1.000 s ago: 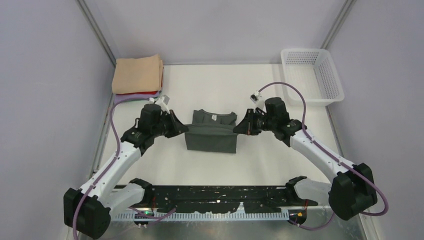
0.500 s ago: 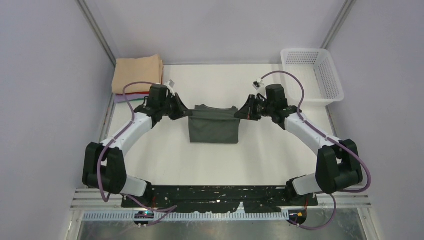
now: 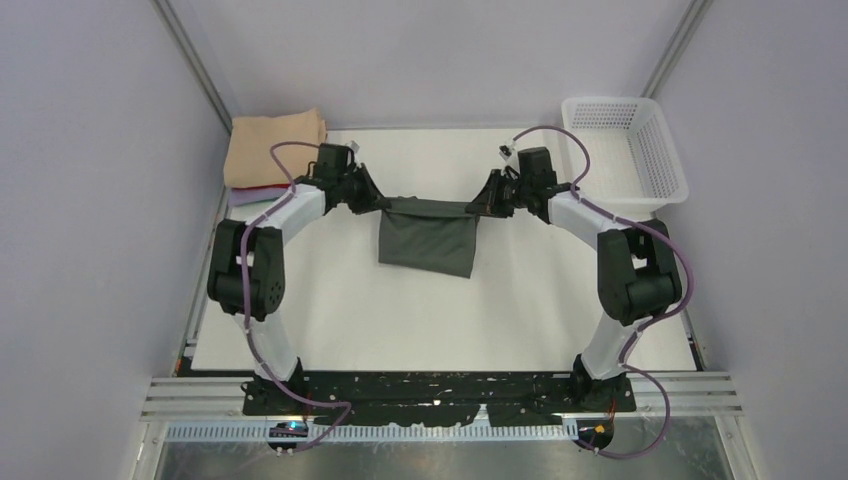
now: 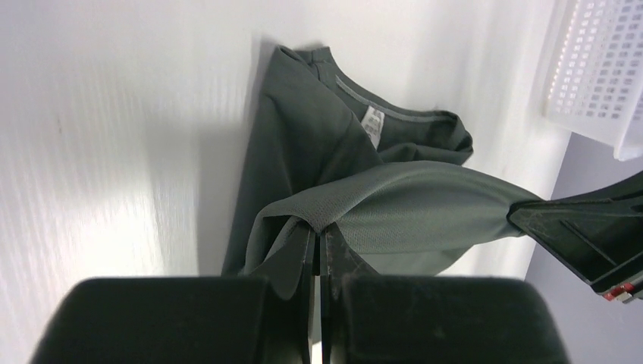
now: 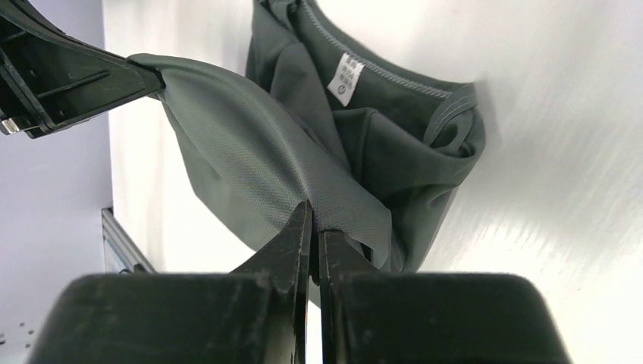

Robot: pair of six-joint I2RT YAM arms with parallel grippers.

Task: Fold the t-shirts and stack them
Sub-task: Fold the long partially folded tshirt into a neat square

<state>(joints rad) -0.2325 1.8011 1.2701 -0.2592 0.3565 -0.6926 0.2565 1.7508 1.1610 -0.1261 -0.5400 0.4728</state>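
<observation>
- The white surface (image 3: 420, 330) carries just one loose garment, out in the middle between the two arms.
- The white mesh basket (image 3: 668, 165) at the far right shows no shirts inside, so I reckon nothing waits there.
- In the far left corner sits a folded stack: the peach-tan t-shirt (image 3: 275, 145) on top, with edges of a red t-shirt (image 3: 250, 187) and a lavender t-shirt (image 3: 240, 198) under it.
- The dark grey t-shirt (image 3: 428, 245) is mid-fold. One edge is lifted taut while the collar end lies on the surface, and it is not yet stacked.
- The left tool (image 4: 319, 235) and the right tool (image 5: 312, 216) are each clenched on that lifted edge.
</observation>
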